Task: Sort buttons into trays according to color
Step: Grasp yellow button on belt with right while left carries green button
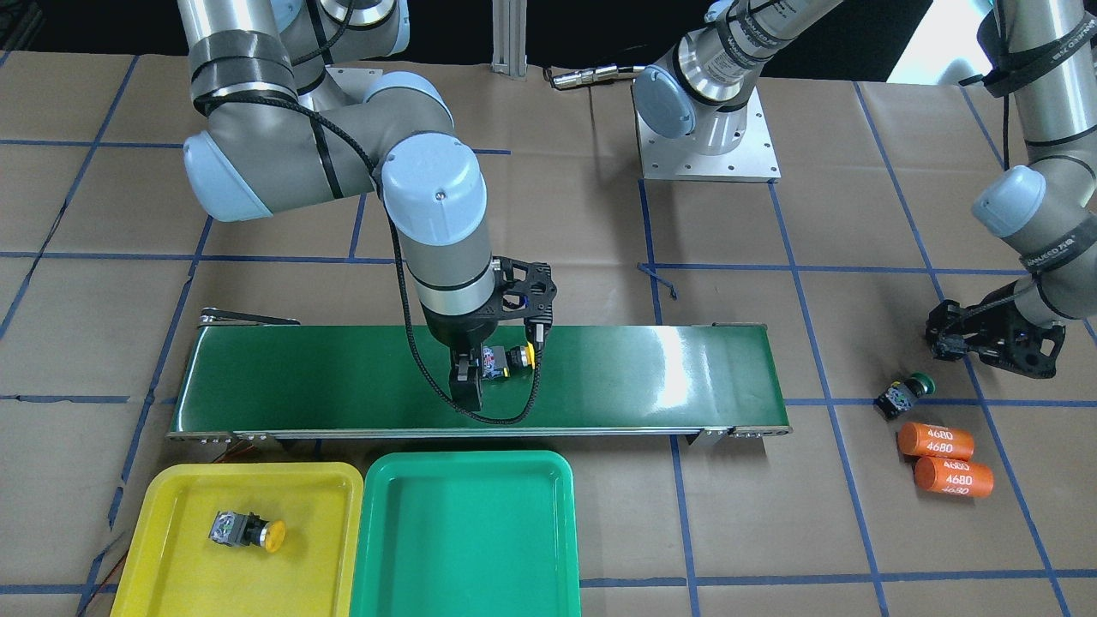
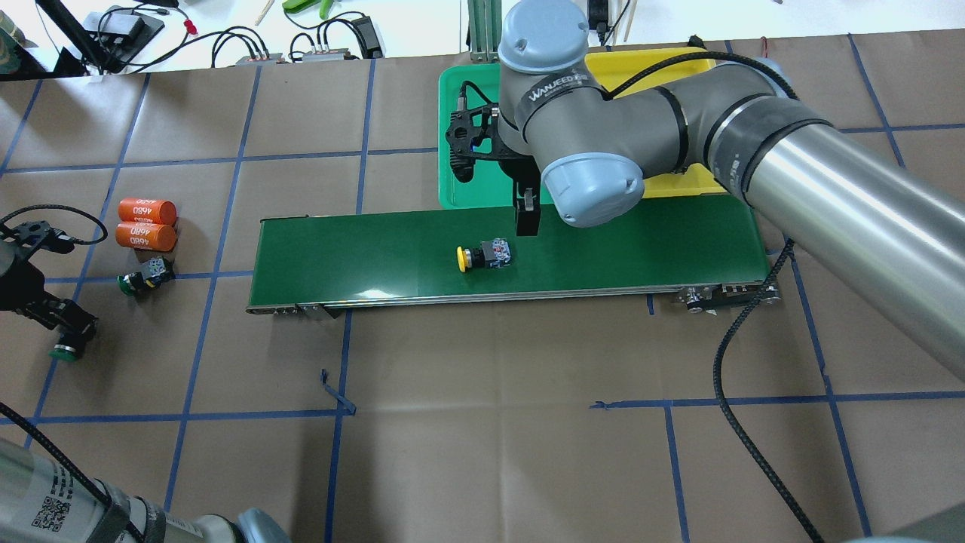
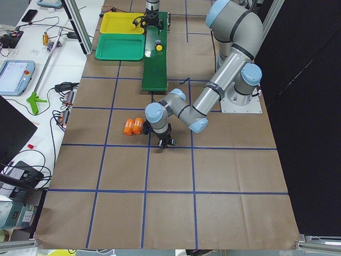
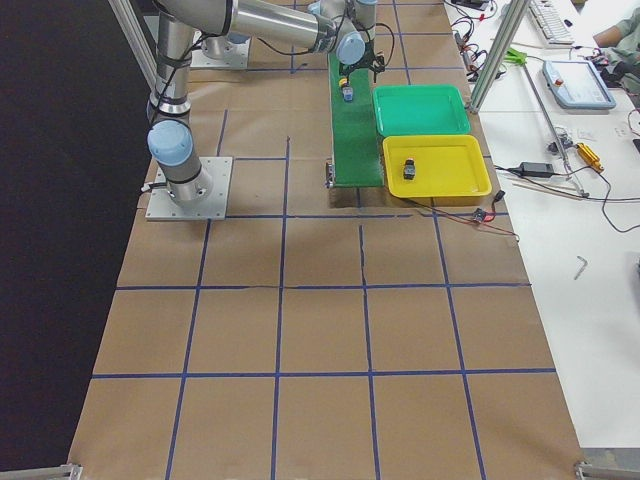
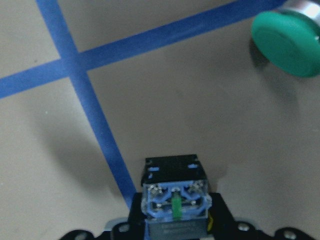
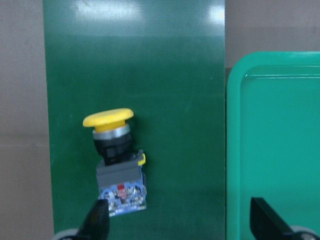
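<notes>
A yellow button (image 1: 506, 360) (image 6: 117, 165) lies on its side on the dark-green belt. My right gripper (image 1: 467, 373) (image 6: 181, 222) hangs open over it, the button close to one finger. A second yellow button (image 1: 244, 530) lies in the yellow tray (image 1: 171, 583). The green tray (image 1: 463, 548) beside it holds nothing. At the table's other end my left gripper (image 2: 71, 332) is closing on a green button (image 5: 175, 192), its cap (image 2: 64, 351) showing past the fingers, low over the paper. Another green button (image 1: 904, 396) (image 2: 143, 279) lies on the paper nearby.
The long conveyor belt (image 1: 643, 368) runs across the middle, with both trays along its far side from the robot. Two orange cylinders printed "4680" (image 1: 936, 441) (image 2: 147, 222) lie next to the loose green button. Brown paper with blue tape lines covers the table.
</notes>
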Robot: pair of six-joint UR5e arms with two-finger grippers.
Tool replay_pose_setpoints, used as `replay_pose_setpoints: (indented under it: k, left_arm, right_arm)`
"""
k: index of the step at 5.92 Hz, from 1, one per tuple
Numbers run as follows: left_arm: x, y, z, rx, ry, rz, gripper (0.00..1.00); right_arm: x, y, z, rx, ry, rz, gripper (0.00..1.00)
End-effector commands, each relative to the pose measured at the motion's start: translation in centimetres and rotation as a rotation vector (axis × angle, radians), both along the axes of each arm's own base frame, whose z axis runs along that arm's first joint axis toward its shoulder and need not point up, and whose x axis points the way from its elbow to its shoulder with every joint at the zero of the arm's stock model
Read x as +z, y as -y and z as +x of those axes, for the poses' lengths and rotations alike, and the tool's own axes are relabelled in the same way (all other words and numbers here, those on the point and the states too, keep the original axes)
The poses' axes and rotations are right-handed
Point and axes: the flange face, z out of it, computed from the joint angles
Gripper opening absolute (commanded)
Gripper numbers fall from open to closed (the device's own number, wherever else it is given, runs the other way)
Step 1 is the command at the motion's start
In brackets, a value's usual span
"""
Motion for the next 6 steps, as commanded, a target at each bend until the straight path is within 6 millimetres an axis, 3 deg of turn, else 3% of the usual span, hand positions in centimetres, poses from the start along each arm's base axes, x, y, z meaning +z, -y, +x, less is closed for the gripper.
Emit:
replay_pose_setpoints:
  k: [1, 2, 3, 4, 5, 6]
  left_arm:
    - [3.6, 0.9, -1.3, -0.033, -0.036, -0.032, 0.0]
    - [9.0, 3.2, -4.9, -0.177, -0.023, -0.059, 0.0]
    - [11.9, 5.2, -11.6, -0.346, -0.049, -0.046, 0.0]
    - [12.9, 7.1, -19.1, -0.534, -0.052, -0.046, 0.0]
    - [13.7, 8.1, -27.2, -0.716, -0.062, -0.046, 0.0]
    - [12.6, 8.7, -35.5, -0.858, -0.083, -0.048, 0.0]
  right_arm:
    - [-2.5, -0.3, -0.8, 0.01, -0.017, 0.044, 1.0]
    - [-4.3, -1.0, -3.0, 0.058, -0.037, 0.077, 1.0]
    - [-3.9, -0.6, -5.6, 0.036, -0.034, 0.068, 1.0]
    - [-4.3, -1.0, -7.2, 0.022, -0.034, 0.085, 1.0]
    - [-5.3, -1.5, -8.2, 0.011, -0.036, 0.097, 0.87]
    - [-4.3, -1.4, -9.2, -0.004, -0.038, 0.08, 0.56]
